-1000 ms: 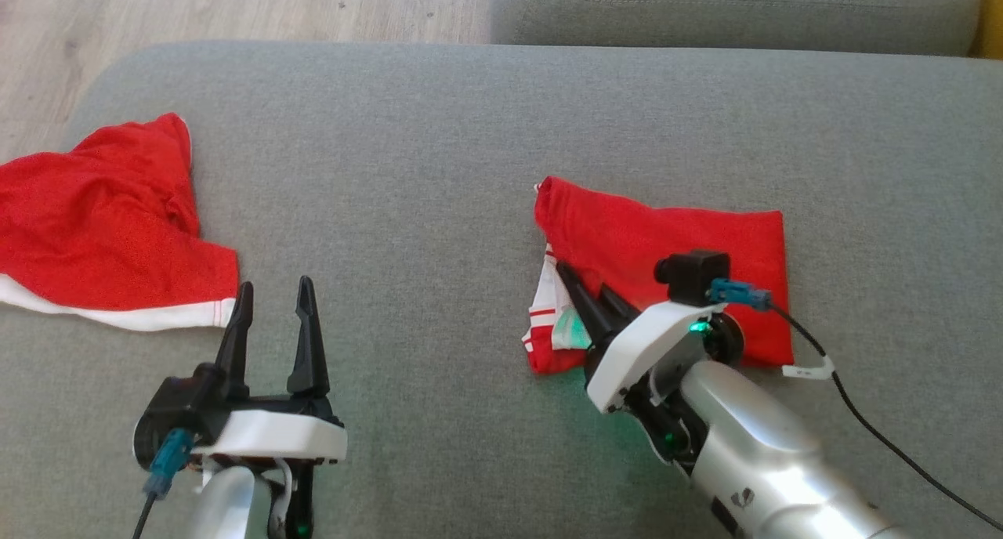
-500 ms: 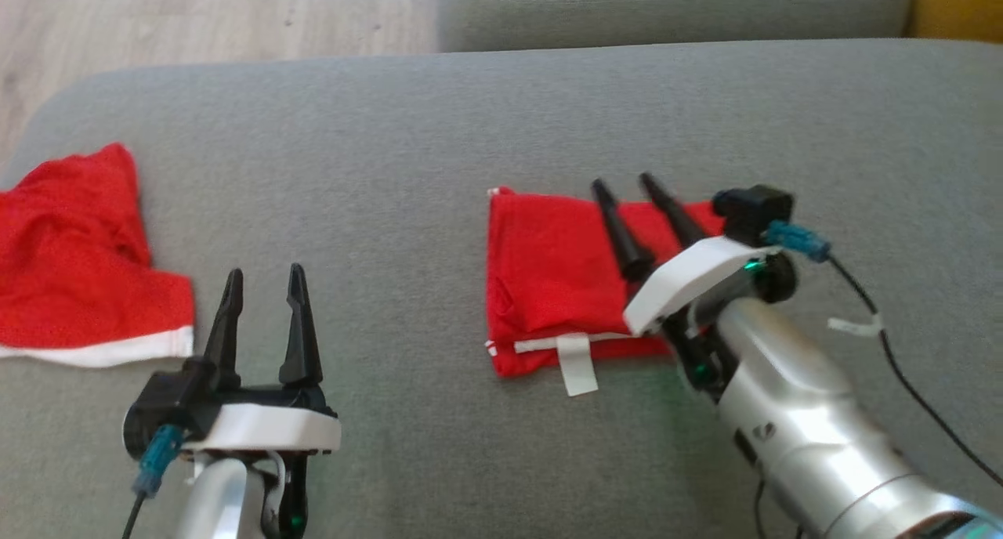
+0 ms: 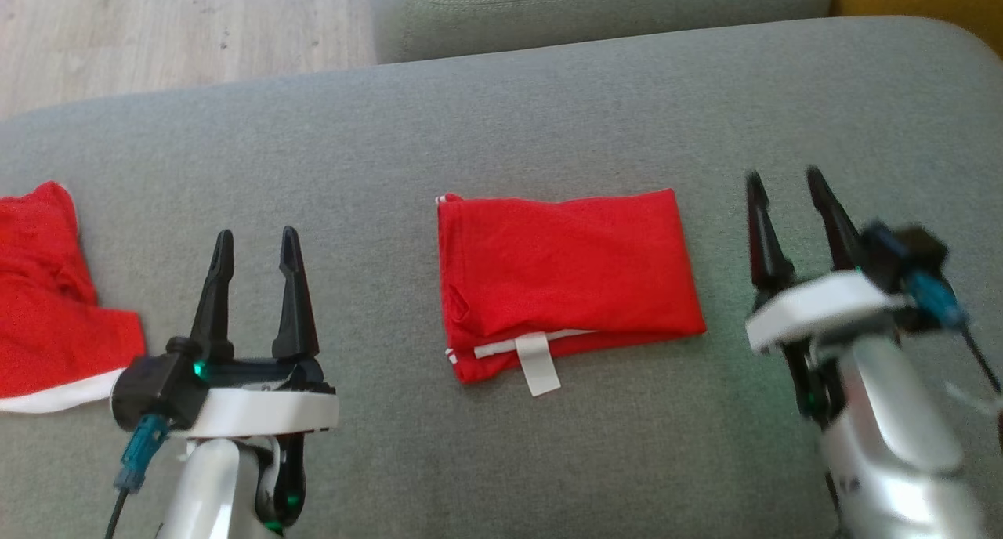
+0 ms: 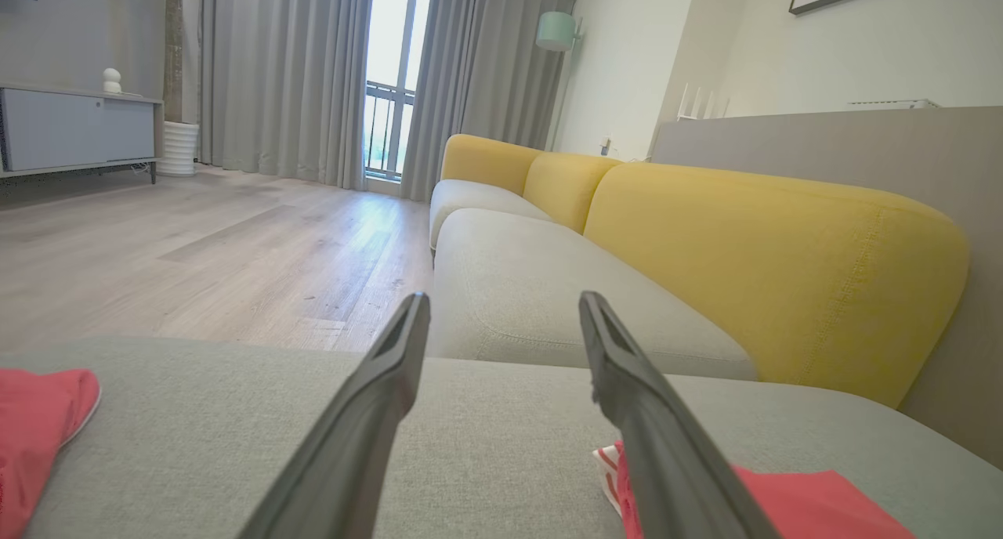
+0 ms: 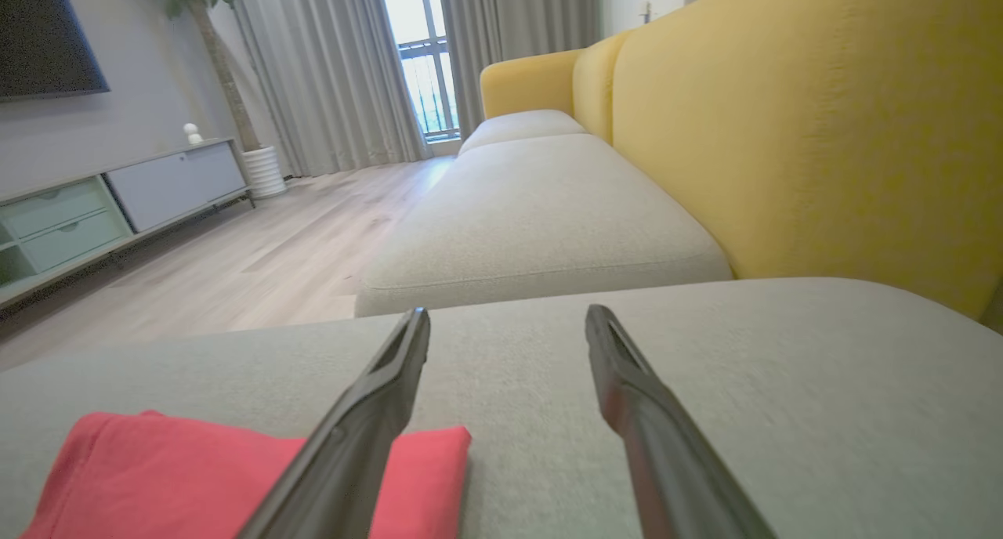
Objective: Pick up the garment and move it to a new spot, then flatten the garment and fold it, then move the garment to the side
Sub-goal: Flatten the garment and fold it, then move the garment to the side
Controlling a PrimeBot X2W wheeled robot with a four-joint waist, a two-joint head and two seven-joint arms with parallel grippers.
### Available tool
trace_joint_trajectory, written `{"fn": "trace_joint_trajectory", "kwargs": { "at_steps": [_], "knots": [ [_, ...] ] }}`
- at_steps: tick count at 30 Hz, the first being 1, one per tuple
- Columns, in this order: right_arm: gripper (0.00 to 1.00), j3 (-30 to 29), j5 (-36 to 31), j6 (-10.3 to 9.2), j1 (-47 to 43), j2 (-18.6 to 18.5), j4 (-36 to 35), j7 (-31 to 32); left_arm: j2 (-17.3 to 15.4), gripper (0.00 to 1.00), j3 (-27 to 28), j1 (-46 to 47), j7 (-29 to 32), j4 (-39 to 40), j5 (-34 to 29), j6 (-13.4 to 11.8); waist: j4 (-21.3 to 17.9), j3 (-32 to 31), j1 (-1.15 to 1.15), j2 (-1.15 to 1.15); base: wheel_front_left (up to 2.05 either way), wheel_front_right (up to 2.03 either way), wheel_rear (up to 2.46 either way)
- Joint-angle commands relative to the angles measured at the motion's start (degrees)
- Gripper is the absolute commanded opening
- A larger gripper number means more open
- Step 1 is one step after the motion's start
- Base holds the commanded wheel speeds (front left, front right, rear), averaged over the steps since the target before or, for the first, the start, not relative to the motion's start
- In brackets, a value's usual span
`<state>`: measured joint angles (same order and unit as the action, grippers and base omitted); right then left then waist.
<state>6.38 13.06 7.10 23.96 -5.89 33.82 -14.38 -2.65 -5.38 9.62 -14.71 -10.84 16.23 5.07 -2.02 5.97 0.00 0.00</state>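
Loose red cloth far left on grey sofa. Left hand open, empty. Folded red garment centre, white tag at near edge. Right hand released, right of it, apart, blurred. Wrist views add yellow backrest, curtains.

The head view looks steeply down from above onto the grey cushion. Both wrist views sit low, close over its surface, facing the far end of the sofa, toward the curtains. All three share the cushion and the folded red garment.
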Motion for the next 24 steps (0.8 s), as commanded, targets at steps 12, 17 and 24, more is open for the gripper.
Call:
{"fn": "trace_joint_trajectory", "kwargs": {
  "at_steps": [12,17,24],
  "knots": [
    [1.00,-4.76,-3.02,0.39,-10.00,2.98,-13.56,-0.62,-0.23,1.00,1.92,-0.34,-0.29,1.67,0.10,-0.22,-1.11,0.21,0.00,0.00,0.00,0.00,0.00],
    [1.00,-4.16,-2.11,0.39,-10.34,3.00,-14.30,-0.62,-0.23,1.00,1.84,-0.23,-0.29,1.80,0.03,-0.18,-0.97,0.49,0.00,0.00,0.00,0.00,0.00],
    [1.00,-4.36,-3.14,0.39,-9.49,3.01,-14.07,0.39,-0.23,1.00,1.62,0.85,-0.29,2.21,0.00,-0.05,-0.12,1.79,0.00,0.00,0.00,0.00,0.00]
  ]
}}
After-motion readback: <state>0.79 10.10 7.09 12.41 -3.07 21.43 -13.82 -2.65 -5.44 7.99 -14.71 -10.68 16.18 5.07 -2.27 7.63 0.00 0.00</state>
